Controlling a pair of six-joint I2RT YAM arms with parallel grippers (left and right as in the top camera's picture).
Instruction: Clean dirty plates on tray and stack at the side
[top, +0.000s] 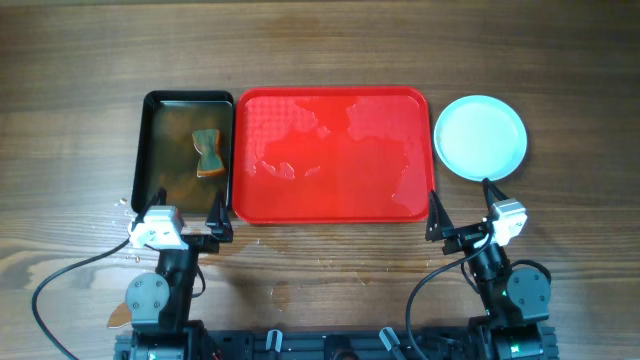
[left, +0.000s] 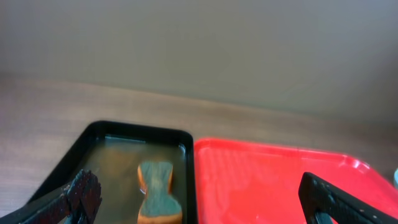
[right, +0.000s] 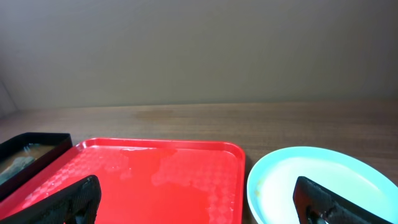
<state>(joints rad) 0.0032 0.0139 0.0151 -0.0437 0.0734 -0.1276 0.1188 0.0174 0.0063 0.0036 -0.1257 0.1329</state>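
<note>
The red tray (top: 335, 155) lies in the middle of the table, wet and with no plates on it; it also shows in the left wrist view (left: 273, 180) and the right wrist view (right: 149, 180). The pale aqua plates (top: 480, 137) sit in one pile on the table right of the tray; how many I cannot tell. The top plate (right: 323, 180) has a small orange speck near its left rim. My left gripper (top: 187, 213) is open and empty at the near edge of the black tray. My right gripper (top: 462, 208) is open and empty, just near of the plates.
A black tray (top: 187, 150) holding brownish water and a blue-and-orange sponge (top: 208, 152) lies left of the red tray; the sponge also shows in the left wrist view (left: 158, 193). Water drops lie on the wooden table near the left gripper.
</note>
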